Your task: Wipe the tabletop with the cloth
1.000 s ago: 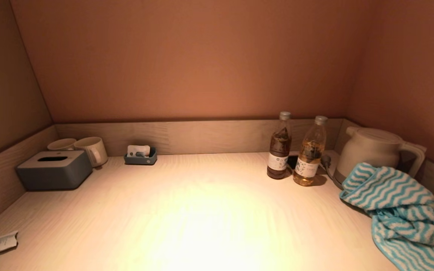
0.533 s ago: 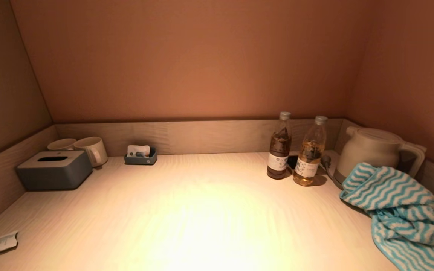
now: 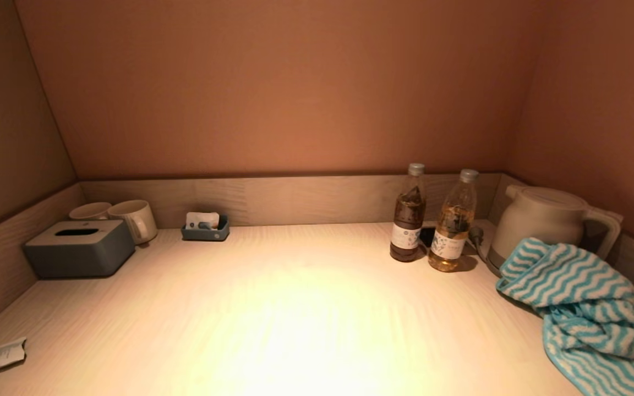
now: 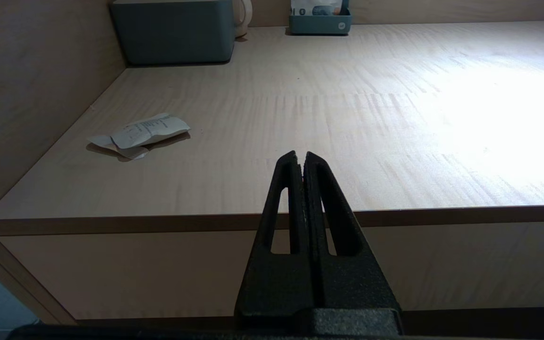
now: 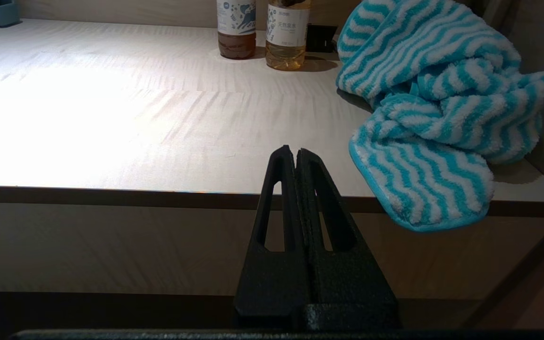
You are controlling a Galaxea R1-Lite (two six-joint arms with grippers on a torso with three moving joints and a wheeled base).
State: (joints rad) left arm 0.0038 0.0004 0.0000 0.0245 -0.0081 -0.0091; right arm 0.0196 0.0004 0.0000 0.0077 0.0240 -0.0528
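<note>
Your cloth [image 3: 586,313], striped teal and white, lies bunched at the counter's [image 3: 295,308] near right corner, one end leaning on the white kettle [image 3: 548,220], another flap hanging over the near edge. Both your hands sit just in front of that edge, above the counter's height, clenched and holding nothing: the right hand [image 5: 295,156] just left of the cloth, the left hand [image 4: 300,158] near a crumpled paper [image 4: 142,134]. Two bottles [image 3: 430,217] stand left of the kettle.

desk [image 3: 295,308]: pale matt wood grain | cloth [image 3: 586,313]: fluffy striped terry | bottles [image 3: 408,214]: glossy clear plastic | kettle [image 3: 542,217]: smooth matt plastic
</note>
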